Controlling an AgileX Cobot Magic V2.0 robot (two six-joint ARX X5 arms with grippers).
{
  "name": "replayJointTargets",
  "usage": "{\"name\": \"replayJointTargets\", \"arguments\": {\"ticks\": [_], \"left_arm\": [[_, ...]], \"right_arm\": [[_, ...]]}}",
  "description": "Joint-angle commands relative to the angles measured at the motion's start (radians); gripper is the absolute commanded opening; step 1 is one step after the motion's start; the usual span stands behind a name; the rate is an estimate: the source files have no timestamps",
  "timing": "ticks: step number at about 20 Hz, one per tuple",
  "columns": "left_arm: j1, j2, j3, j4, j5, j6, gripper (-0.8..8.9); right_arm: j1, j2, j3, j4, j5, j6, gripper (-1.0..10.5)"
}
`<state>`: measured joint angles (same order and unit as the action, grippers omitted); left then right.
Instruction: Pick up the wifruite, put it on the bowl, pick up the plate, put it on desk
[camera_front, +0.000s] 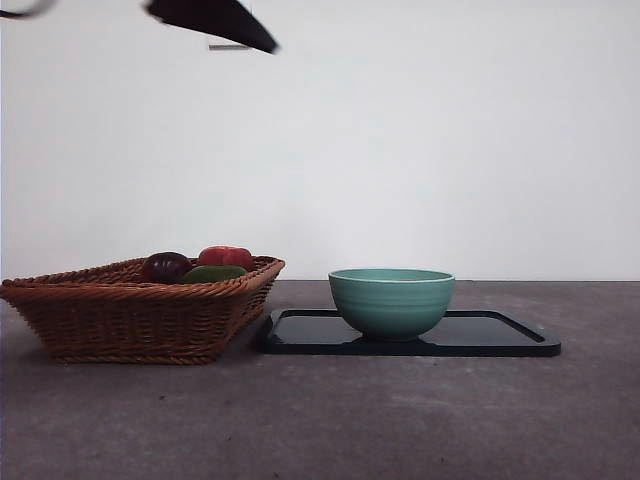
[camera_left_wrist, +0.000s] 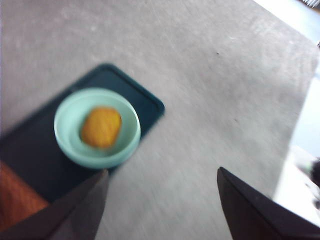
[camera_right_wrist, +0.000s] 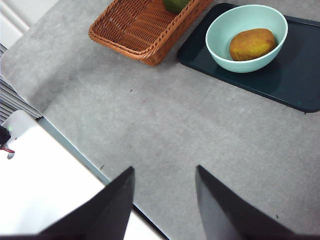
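1. Resting inside the bowl: wifruite, oval, brownish-orange; first step judged done
2. Bowl stands on plate, a flat dark tray lying on the worktop beside a wicker basket
3. Plate judged stiff, glossy, possibly slippery; loaded bowl adds weight and could slide if tilted; take hold at a bare raised edge, lift level
4. Left gripper and right gripper: fingers spread, empty, both aloft
5. Worktop matte, open ground around tray
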<state>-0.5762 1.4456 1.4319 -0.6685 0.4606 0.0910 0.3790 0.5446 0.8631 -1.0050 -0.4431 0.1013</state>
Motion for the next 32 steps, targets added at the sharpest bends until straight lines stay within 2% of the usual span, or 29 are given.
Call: {"name": "replayJointTargets", "arguments": {"ticks": [1,6,12,20,32], "left_arm": [[-0.016,0.148,0.122,0.012,-0.035,0.065,3.43],[-0.032,0.398,0.278,0.028,-0.071,0.136,3.43],[-0.066,0.546,0.293,0.121,-0.177,0.26,3.43],[-0.094,0.649,0.293,0.187,-0.177,0.27,3.43],[-0.1,0.733,0.293,0.198,-0.176,0.287,3.43]], "right_arm": [[0.005,0.002,0.008,0.009,-0.003,0.003,2.0],[0.005,0.002,0.008,0.009,-0.003,0.003,2.0],[0.005,0.002,0.008,-0.012,-0.003,0.003,2.0],[0.005,0.002,0.008,-0.029,-0.002,0.003,2.0],[0.005,0.002,0.008,-0.029,-0.002,0.004,2.0]]}}
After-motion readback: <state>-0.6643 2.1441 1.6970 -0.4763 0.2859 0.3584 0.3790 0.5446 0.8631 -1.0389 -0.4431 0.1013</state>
